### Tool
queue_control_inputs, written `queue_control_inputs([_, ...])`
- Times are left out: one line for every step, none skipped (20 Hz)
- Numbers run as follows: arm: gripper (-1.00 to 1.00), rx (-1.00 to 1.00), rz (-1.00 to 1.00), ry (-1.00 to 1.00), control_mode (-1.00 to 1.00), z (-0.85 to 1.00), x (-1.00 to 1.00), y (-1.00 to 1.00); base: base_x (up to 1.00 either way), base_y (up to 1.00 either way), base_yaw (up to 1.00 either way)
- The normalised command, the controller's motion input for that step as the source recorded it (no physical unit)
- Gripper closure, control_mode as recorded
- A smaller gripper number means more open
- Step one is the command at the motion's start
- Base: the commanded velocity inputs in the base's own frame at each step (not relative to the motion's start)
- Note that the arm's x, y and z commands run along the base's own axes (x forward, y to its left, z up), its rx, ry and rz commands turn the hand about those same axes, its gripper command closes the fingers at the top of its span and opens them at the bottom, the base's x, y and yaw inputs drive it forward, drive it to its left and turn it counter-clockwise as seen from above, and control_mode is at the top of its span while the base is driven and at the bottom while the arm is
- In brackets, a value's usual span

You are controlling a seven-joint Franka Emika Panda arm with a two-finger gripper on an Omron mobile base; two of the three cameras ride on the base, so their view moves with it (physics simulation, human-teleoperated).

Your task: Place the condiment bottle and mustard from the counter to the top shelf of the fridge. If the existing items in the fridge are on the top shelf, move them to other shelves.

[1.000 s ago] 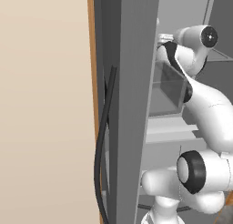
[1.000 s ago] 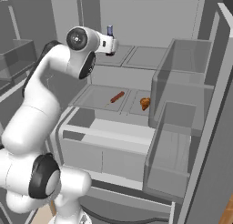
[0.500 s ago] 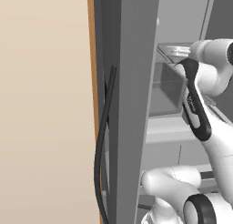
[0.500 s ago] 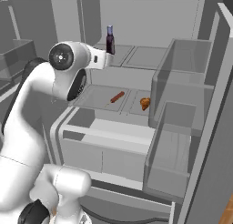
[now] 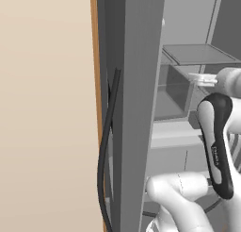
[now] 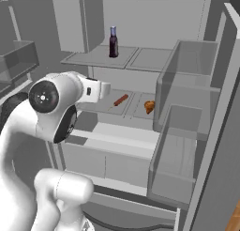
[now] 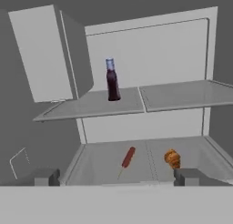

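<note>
The condiment bottle, dark with a pale cap, stands upright on the left half of the fridge's top shelf. The hand view shows the bottle on that shelf, straight ahead and well beyond the fingers. My gripper is open, its two fingertips wide apart with nothing between them. In the right base view the gripper hangs in front of the fridge, below the top shelf and apart from the bottle. The hand also shows in the left base view.
A red sausage and a brown croissant lie on the middle shelf. The open door's bins stand to the right. A drawer front sits below. A grey fridge wall and a dark cable stand at left.
The bottle was let go on the top shelf. The hand has drawn back and down from it, and the arm has swung lower.
</note>
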Motion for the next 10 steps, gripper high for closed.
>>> queue_control_inputs([-1.00, -0.06, 0.00, 0.21, -1.00, -0.01, -1.00, 0.00, 0.00, 0.00, 0.00])
queue_control_inputs([-1.00, -0.08, 0.00, 0.26, -1.00, 0.00, -1.00, 0.00, 0.00, 0.00, 0.00])
queue_control_inputs([-1.00, -0.08, 0.00, 0.27, -1.00, 0.00, -1.00, 0.00, 0.00, 0.00, 0.00])
queue_control_inputs([-1.00, -0.09, 0.00, 0.26, -1.00, -0.01, -1.00, 0.00, 0.00, 0.00, 0.00])
queue_control_inputs([-1.00, -0.09, 0.01, 0.20, -1.00, -0.07, -1.00, 0.00, 0.00, 0.00, 0.00])
queue_control_inputs([-1.00, -0.11, 0.03, 0.17, -1.00, -0.17, -0.66, 0.00, 0.00, 0.00, 0.00])
queue_control_inputs([-1.00, -0.12, 0.05, 0.17, -1.00, -0.13, -0.54, 0.00, 0.00, 0.00, 0.00])
queue_control_inputs([-1.00, -0.12, 0.05, 0.17, -1.00, -0.14, -0.49, 0.00, 0.00, 0.00, 0.00])
queue_control_inputs([-1.00, -0.11, 0.06, 0.15, -1.00, -0.11, -0.53, 0.00, 0.00, 0.00, 0.00])
queue_control_inputs([-1.00, -0.10, 0.06, 0.13, -1.00, -0.11, -0.66, 0.00, 0.00, 0.00, 0.00])
